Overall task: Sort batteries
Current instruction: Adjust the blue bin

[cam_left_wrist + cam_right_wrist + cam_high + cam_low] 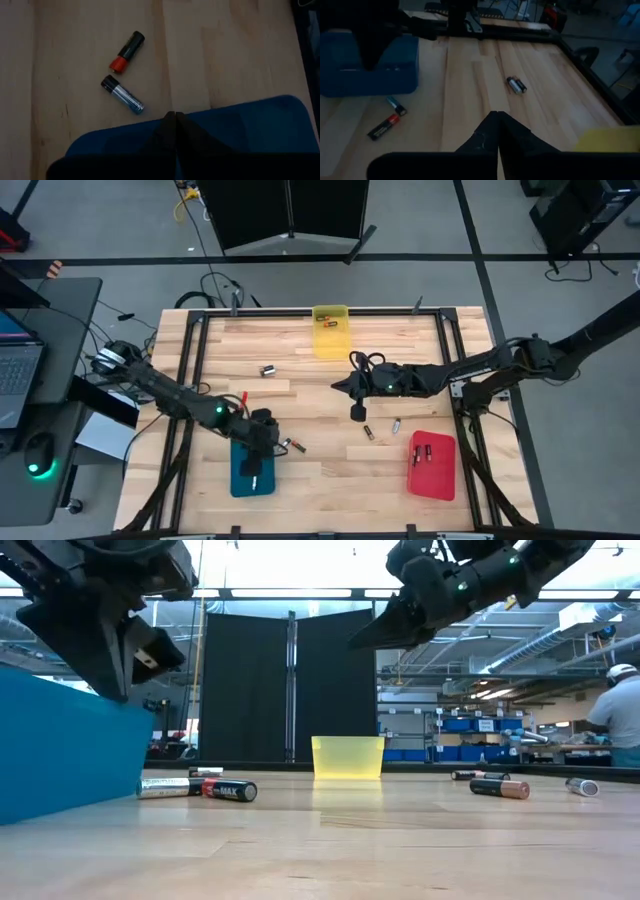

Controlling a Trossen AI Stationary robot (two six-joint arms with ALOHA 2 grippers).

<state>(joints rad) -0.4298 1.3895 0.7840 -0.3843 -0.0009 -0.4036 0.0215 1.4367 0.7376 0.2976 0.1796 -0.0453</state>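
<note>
Left gripper [262,442], fingers pressed together and empty, hovers over the blue tray [252,477]; right gripper [357,412], likewise closed, hangs mid-table. Loose batteries [290,445] lie just beside the tray; a closed descent could knock them rolling.

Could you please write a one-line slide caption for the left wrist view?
Shut left gripper above blue plastic tray; red-tipped black battery and silver-blue battery lie nearby on wooden table.

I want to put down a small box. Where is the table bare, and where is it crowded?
Bare wood lies between the blue tray and the red tray, along the near edge. Crowded spots: the batteries beside the blue tray, the left pincer above that tray, and the batteries under the right pincer.
</note>
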